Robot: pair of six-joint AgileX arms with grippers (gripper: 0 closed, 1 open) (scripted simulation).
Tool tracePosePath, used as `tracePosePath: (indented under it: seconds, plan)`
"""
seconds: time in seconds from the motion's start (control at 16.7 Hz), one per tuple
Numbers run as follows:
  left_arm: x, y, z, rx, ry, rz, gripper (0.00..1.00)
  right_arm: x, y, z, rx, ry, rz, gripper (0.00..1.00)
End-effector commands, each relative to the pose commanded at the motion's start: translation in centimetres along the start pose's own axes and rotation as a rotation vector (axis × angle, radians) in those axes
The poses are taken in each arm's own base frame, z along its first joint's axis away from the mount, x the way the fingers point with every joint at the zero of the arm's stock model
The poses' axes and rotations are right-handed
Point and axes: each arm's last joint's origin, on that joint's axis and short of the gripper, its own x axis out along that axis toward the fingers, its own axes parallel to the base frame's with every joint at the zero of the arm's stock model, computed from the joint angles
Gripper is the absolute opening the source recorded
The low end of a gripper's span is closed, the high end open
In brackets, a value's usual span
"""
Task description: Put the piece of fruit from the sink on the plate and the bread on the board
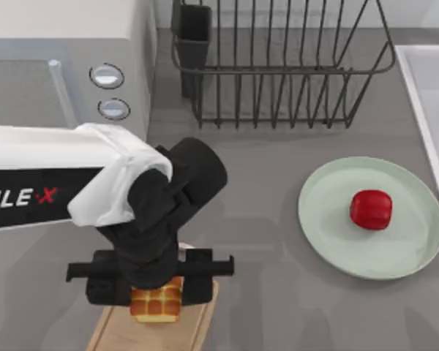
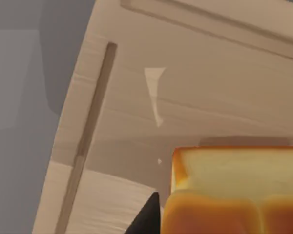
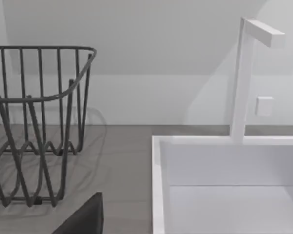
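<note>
The golden bread (image 1: 157,301) sits between the fingers of my left gripper (image 1: 156,291), which is shut on it low over the far end of the light-wood board (image 1: 199,327). The left wrist view shows the bread (image 2: 234,190) close above the board (image 2: 185,87), with one dark fingertip (image 2: 149,219) against its side. The red piece of fruit (image 1: 371,209) lies on the mint-green plate (image 1: 329,219), right of centre. The white sink (image 1: 424,80) runs along the right edge. A dark part of my right gripper (image 3: 83,219) shows beside the sink's rim (image 3: 158,185).
A microwave (image 1: 58,73) fills the back left, right behind my left arm. A dark wire dish rack (image 1: 278,66) stands at the back centre, also seen as the rack (image 3: 34,126) from the right wrist. A white faucet (image 3: 244,73) rises behind the sink.
</note>
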Motion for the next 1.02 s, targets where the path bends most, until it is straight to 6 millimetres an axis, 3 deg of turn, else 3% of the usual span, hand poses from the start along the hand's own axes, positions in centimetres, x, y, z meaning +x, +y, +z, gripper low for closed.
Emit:
tracePosePath:
  seconds: [0.42, 1.02]
  plan:
    - [0.0, 0.0, 0.0, 0.0, 0.0, 0.0, 0.98, 0.0, 0.0, 0.0, 0.0, 0.0, 0.0, 1.0]
    - [-0.03, 0.01, 0.01, 0.0, -0.001, -0.001, 1.0, 0.0, 0.0, 0.0, 0.0, 0.0, 0.0, 1.0]
